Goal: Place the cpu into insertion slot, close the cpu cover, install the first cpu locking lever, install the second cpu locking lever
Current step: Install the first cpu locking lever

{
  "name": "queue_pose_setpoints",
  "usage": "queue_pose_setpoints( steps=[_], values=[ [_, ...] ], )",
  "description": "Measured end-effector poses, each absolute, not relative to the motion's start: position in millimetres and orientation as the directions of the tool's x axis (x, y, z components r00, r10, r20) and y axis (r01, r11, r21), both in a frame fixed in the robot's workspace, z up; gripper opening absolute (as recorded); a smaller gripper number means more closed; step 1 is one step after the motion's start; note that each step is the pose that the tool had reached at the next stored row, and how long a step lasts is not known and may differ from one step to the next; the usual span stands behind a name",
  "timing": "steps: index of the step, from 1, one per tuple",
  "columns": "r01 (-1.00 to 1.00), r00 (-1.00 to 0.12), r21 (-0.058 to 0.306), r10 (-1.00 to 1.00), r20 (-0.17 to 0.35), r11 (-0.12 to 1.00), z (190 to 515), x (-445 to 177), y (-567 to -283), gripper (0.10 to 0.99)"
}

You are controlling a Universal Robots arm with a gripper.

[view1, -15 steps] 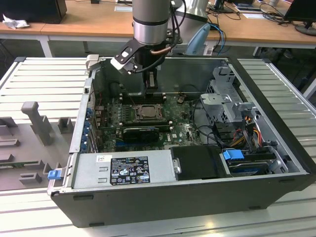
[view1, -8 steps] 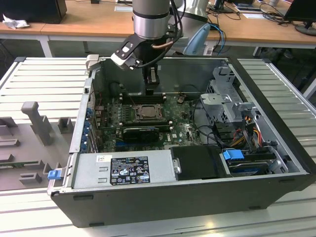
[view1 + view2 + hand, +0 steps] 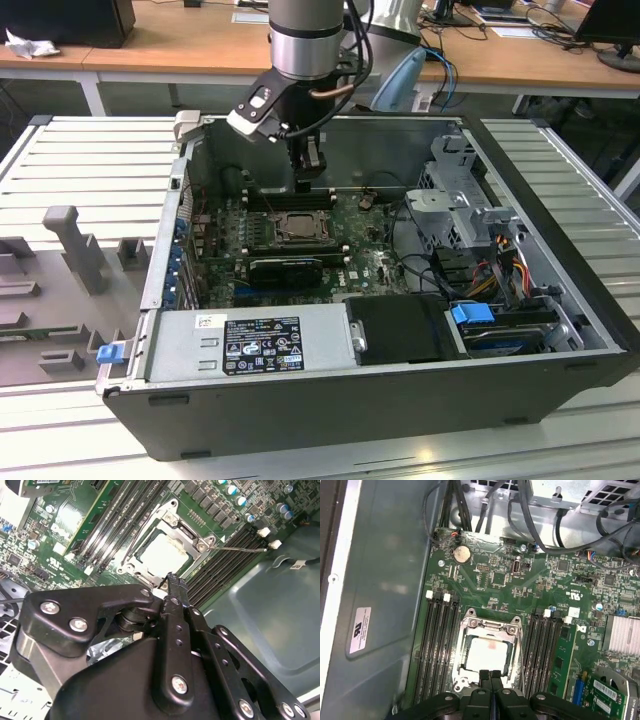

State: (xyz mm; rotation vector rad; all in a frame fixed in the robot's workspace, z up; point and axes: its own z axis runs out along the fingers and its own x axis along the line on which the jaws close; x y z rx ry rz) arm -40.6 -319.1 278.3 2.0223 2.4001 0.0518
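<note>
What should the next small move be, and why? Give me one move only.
Probably ease the shut gripper sideways onto the thin locking lever and press it down. The cpu already sits seated with the cpu cover closed around it, while that lever appears to jut free over the memory slots, so it looks unlatched.

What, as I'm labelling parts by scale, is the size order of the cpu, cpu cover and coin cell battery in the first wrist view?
1. cpu cover, the outer metal frame.
2. cpu, inside that frame.
3. coin cell battery, clearly smallest.
All sit at similar depth, so nearness barely matters.
</note>
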Motion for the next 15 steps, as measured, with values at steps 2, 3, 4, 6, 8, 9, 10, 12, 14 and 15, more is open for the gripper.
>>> queue_pose_setpoints(
  steps=[2,3,4,6,8,9,10,12,14,15],
  values=[
    [0.984,-0.179,0.027,0.984,0.019,0.178,278.3,-40.6,-319.1,0.106],
    [0.983,-0.182,0.027,0.983,0.019,0.181,278.3,-40.6,-319.1,0.106],
    [0.982,-0.186,0.027,0.982,0.019,0.185,278.3,-40.6,-319.1,0.106],
    [0.981,-0.194,0.027,0.981,0.019,0.193,278.3,-40.6,-319.1,0.106],
    [0.979,-0.203,0.027,0.979,0.019,0.202,278.3,-40.6,-319.1,0.106],
    [0.978,-0.206,0.027,0.978,0.019,0.205,278.3,-40.6,-319.1,0.106],
    [0.978,-0.209,0.027,0.978,0.019,0.209,278.3,-40.6,-319.1,0.106],
    [0.975,-0.223,0.027,0.975,0.019,0.222,278.3,-40.6,-319.1,0.106],
    [0.972,-0.235,0.027,0.972,0.019,0.234,278.3,-40.6,-319.1,0.106],
    [0.97,-0.241,0.027,0.97,0.019,0.24,278.3,-40.6,-319.1,0.106]
  ],
)
